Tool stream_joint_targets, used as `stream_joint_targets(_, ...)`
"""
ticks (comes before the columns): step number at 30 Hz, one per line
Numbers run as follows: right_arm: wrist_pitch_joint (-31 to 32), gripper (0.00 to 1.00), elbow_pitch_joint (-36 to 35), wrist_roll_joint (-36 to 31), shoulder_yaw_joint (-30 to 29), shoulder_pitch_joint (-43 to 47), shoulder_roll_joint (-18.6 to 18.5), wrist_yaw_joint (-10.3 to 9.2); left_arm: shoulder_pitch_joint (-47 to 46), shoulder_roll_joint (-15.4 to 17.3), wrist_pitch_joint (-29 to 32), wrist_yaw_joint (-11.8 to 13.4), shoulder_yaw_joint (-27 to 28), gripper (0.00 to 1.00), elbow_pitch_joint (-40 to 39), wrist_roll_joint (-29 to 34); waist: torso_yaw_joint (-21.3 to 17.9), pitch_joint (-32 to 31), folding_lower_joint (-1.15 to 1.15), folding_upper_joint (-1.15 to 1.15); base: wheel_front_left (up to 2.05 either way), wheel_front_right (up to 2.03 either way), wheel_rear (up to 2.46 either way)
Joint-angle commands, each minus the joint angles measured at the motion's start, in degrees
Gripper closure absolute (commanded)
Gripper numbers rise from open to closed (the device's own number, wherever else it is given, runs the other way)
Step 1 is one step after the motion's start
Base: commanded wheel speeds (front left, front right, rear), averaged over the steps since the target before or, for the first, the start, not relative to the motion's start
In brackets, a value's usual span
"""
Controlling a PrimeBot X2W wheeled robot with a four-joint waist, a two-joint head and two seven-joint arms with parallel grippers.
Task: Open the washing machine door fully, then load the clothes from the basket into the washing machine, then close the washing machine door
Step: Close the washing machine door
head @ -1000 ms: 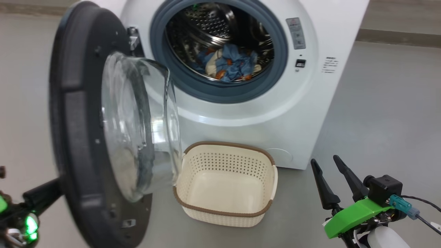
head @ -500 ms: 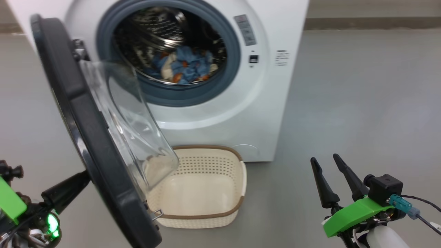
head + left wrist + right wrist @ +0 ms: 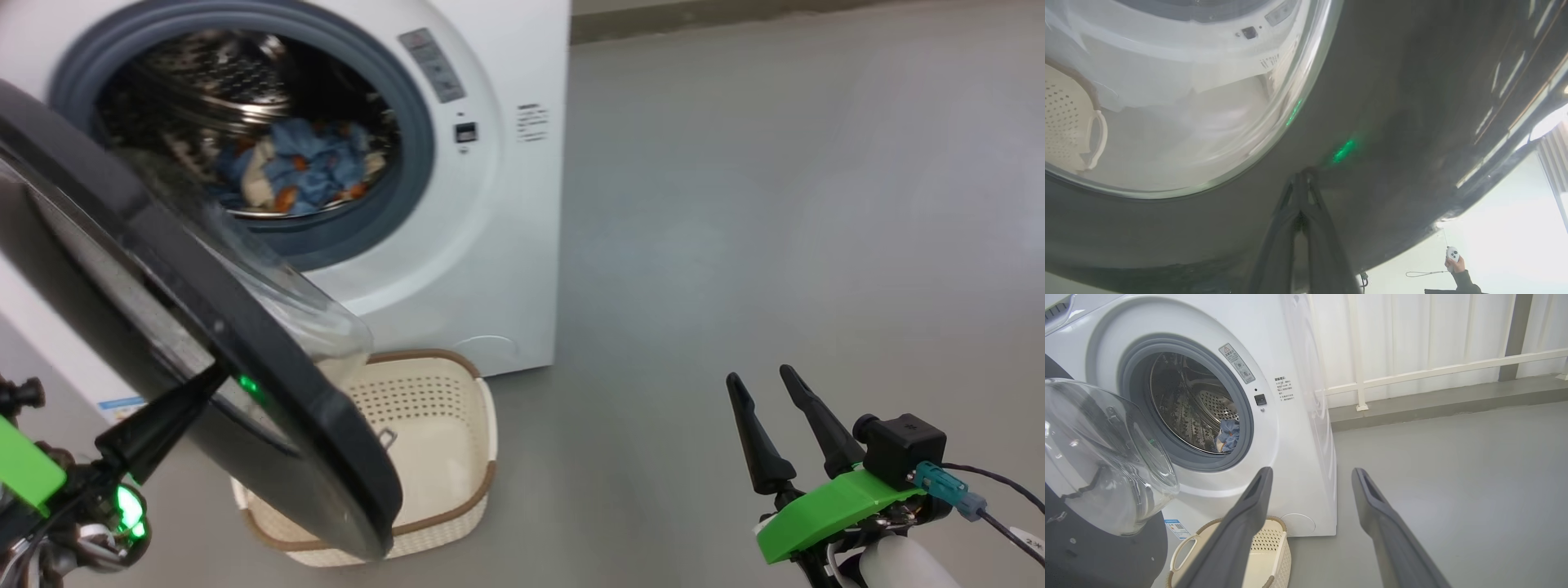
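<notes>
Glossy door (image 3: 269,359) now nearer steel drum (image 3: 204,73); left gripper (image 3: 1303,175) closed, right gripper (image 3: 759,377) wide, empty.

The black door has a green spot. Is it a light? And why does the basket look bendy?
Left wrist view: a green glow mirrored on the glossy door by the shut left pincer; the basket warps through the curved glass. Head view: the same glow.

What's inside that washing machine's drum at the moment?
Crumpled blue clothes with orange patches, mixed with cream pieces, lie at the bottom of the steel drum. From the head camera, the black door covers the drum's lower left, so anything there is hidden.
</notes>
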Motion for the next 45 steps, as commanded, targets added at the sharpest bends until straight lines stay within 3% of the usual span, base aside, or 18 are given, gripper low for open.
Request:
stream_joint_targets(1,-0.5,0.0,-1.7,-0.5,1.0,-1.4,-0.1,0.43,-3.6,0.9,-0.4,-0.8,1.9,1.0,-1.9,0.2,-2.4,1.1,0.0,0.0,0.0,0.0,0.0)
stream_joint_targets(11,-0.5,0.0,-1.8,-1.0,0.7,-1.4,0.4,0.43,-5.8,0.1,-3.0,-2.9,2.1,1.0,-0.2,2.0,-3.3,1.7,0.0,0.0,0.0,0.0,0.0)
stream_joint_targets(21,-0.5,0.0,-1.8,-1.4,0.7,-1.0,0.8,0.43,-6.6,0.0,-5.2,-4.5,1.6,1.0,0.4,5.0,0.2,1.3,0.0,0.0,0.0,0.0,0.0)
stream_joint_targets(27,-0.5,0.0,-1.2,-0.7,0.9,-1.2,0.2,0.43,-5.7,0.3,-10.6,-6.5,1.8,1.0,-1.0,10.6,2.1,0.7,0.0,0.0,0.0,0.0,0.0)
stream_joint_targets(31,-0.5,0.0,-1.1,-0.5,1.0,-1.2,-0.2,0.43,-4.7,1.0,-14.8,-7.0,1.3,0.67,-2.5,15.3,3.1,0.3,0.0,0.0,0.0,0.0,0.0)
stream_joint_targets(32,-0.5,0.0,-1.1,-0.4,1.0,-1.3,-0.4,0.43,-3.9,1.5,-17.3,-7.0,0.5,0.51,-4.5,18.1,3.4,0.2,0.0,0.0,0.0,0.0,0.0)
stream_joint_targets(33,-0.5,0.0,-1.1,-0.3,1.0,-1.3,-0.5,0.43,-3.5,1.9,-18.6,-7.0,0.0,0.09,-5.8,19.4,3.6,0.2,0.0,0.0,0.0,0.0,0.0)
stream_joint_targets(34,-0.5,0.0,-1.2,-0.3,1.0,-1.4,-0.5,0.43,-3.0,2.1,-20.2,-7.0,-0.4,0.0,-6.9,20.5,3.7,0.3,0.0,0.0,0.0,0.0,0.0)
stream_joint_targets(37,-0.5,0.0,-1.4,-0.3,0.8,-1.5,-0.7,0.43,-0.9,4.6,-26.7,-7.0,-2.7,0.0,-9.5,27.5,3.8,0.4,0.0,0.0,0.0,0.0,0.0)
stream_joint_targets(38,-0.5,0.0,-1.4,-0.3,0.8,-1.5,-0.7,0.43,-0.9,4.6,-26.7,-7.0,-2.7,0.0,-9.5,27.5,3.8,0.4,0.0,0.0,0.0,0.0,0.0)
stream_joint_targets(45,-0.5,0.0,-1.7,-0.3,0.4,-1.5,-1.0,0.43,3.0,7.1,-41.7,-7.1,-8.4,0.0,-10.1,34.9,3.5,0.7,0.0,0.0,0.0,0.0,0.0)
